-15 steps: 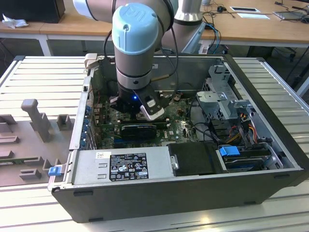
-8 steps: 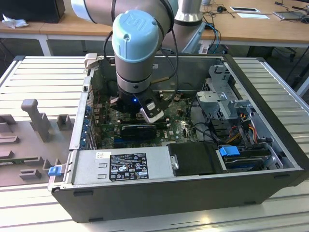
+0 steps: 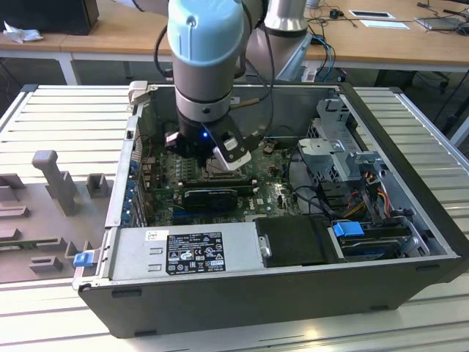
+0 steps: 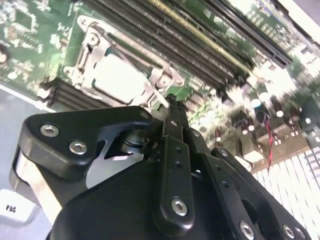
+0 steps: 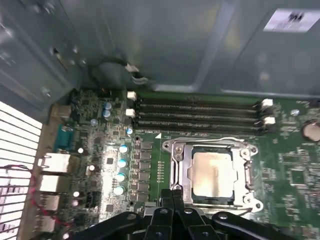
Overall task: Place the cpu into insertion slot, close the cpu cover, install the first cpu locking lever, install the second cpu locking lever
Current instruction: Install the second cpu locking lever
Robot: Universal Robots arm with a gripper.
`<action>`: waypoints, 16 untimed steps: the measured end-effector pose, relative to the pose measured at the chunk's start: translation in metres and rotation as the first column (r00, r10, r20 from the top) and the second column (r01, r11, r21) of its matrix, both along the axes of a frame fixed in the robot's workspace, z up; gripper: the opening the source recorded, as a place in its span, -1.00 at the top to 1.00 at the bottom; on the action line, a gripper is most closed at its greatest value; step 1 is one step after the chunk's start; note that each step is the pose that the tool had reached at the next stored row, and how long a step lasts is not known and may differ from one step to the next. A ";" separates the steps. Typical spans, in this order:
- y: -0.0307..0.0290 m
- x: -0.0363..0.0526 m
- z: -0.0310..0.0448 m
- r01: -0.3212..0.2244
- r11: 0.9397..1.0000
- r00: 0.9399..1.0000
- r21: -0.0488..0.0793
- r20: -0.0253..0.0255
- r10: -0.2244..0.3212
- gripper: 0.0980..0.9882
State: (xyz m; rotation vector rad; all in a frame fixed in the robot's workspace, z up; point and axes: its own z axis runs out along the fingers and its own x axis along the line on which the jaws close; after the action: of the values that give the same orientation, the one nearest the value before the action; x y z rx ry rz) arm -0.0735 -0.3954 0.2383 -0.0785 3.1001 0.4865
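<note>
One pale square cpu point(image 5: 212, 172) sits under metal-framed cpu cover point(image 5: 181, 170); black gripper point(image 5: 172, 192) pinched narrow, empty, w/ tips beside socket.

Pale-blue-capped grey arm point(image 3: 205, 44); black screw-studded hand point(image 4: 172, 122).

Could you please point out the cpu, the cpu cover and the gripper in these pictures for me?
cpu point(image 5: 212, 172): first wrist view, middle of its pale top face.
cpu cover point(image 5: 178, 172): first wrist view, on the frame's side bar.
gripper point(image 4: 172, 107): second wrist view, at its fingertips.
</note>
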 end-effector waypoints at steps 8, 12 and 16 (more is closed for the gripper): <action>-0.0001 0.0341 0.0106 0.000 1.000 1.000 0.012 -0.021 0.000 0.98; -0.0161 0.0386 0.0085 0.000 1.000 1.000 0.012 -0.024 0.000 0.98; -0.0240 0.0367 0.0040 0.000 1.000 1.000 0.013 -0.023 0.000 0.98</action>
State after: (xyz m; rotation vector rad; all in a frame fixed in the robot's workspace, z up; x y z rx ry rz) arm -0.0368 -0.4193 0.2423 -0.0729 3.1194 0.5114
